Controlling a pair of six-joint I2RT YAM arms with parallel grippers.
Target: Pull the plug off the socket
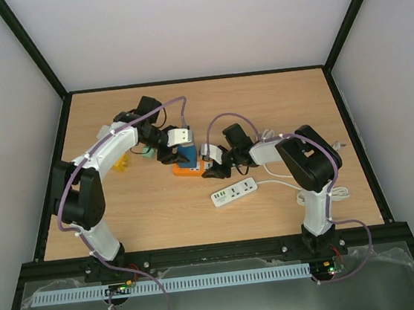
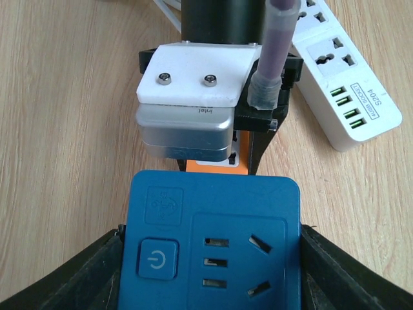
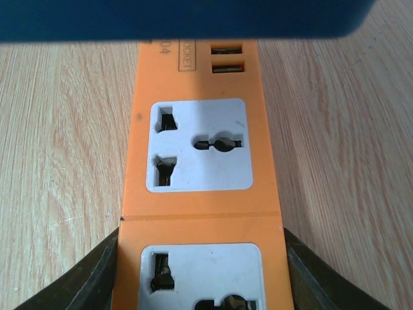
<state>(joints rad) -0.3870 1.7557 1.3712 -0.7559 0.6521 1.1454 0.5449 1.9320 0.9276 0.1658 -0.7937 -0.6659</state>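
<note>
Near the middle of the worktop the stiff, light-looking blue plug (image 2: 213, 219) is out of the orange socket strip (image 3: 203, 213), with the left gripper (image 2: 210, 284) clamped on its smooth sides, likely slippery, and the right gripper (image 3: 201, 284) clamping the strip down.

Two arms are built of white rounded links (image 1: 112, 145) and black joint housings (image 1: 83, 197), mounted on black bases (image 1: 106, 270). Lilac sleeved cables (image 1: 162, 105) are run along each arm. On the right wrist a white flat plate (image 2: 193, 74) is fixed by two silver screws (image 2: 165, 78). Under it a silver camera module (image 2: 187, 132) is marked "intel". Black tapered fingers (image 2: 74, 281) are seen at the left wrist, dark ones (image 3: 84, 278) at the right.
</note>
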